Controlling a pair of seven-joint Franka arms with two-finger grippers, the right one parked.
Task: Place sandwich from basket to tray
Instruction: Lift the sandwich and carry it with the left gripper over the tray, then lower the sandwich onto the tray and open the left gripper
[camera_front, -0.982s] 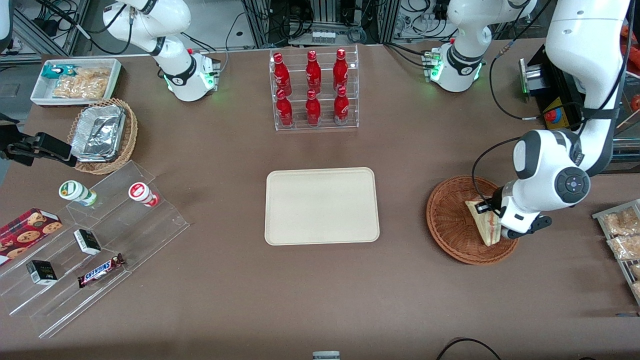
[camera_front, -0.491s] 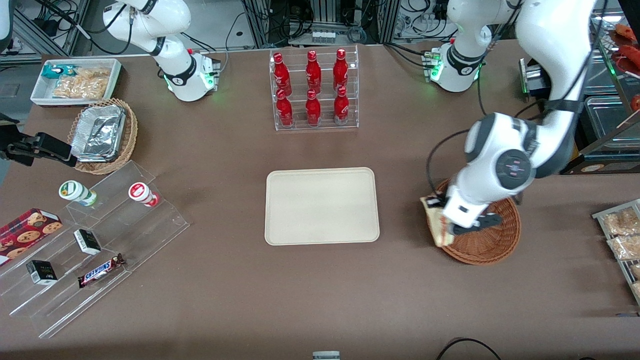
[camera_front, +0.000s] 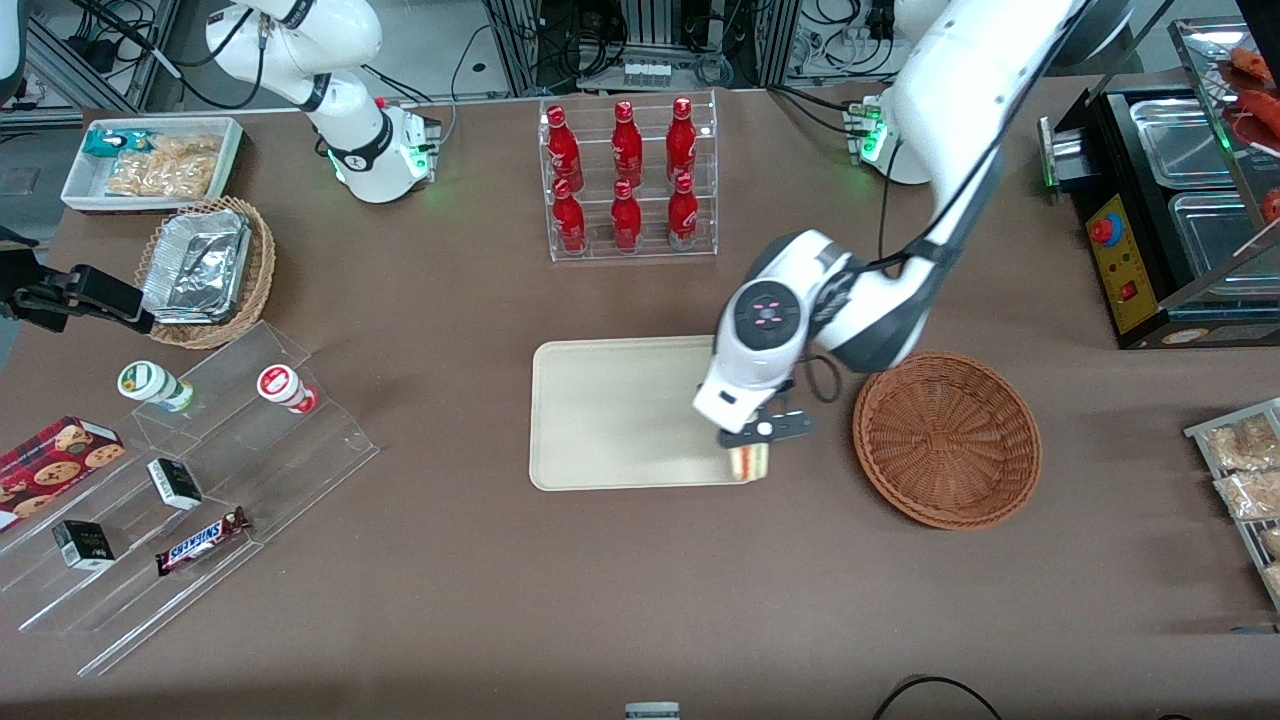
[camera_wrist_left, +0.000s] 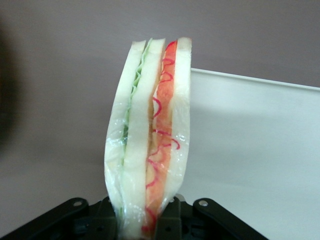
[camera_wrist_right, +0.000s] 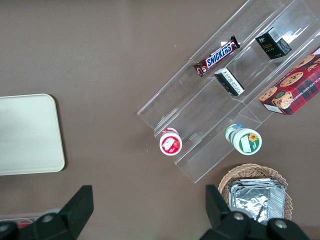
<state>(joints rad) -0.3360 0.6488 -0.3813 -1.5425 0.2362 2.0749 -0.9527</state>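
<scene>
One gripper (camera_front: 752, 447) pinches the sandwich (camera_front: 750, 461) upright by its bread faces above the tray (camera_front: 620, 410) corner nearest the basket (camera_front: 946, 437), ready to lower.

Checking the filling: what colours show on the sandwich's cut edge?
Green, pink and red between white bread; sandwich, left wrist view.

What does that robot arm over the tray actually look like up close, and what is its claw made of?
The working arm is glossy white with rounded shells and dark grey bands at the joints. A round dark cap with small pink lights sits on its wrist, and a black cable loops beside it. Its gripper, over the tray's corner nearest the basket, has black fingers.
</scene>
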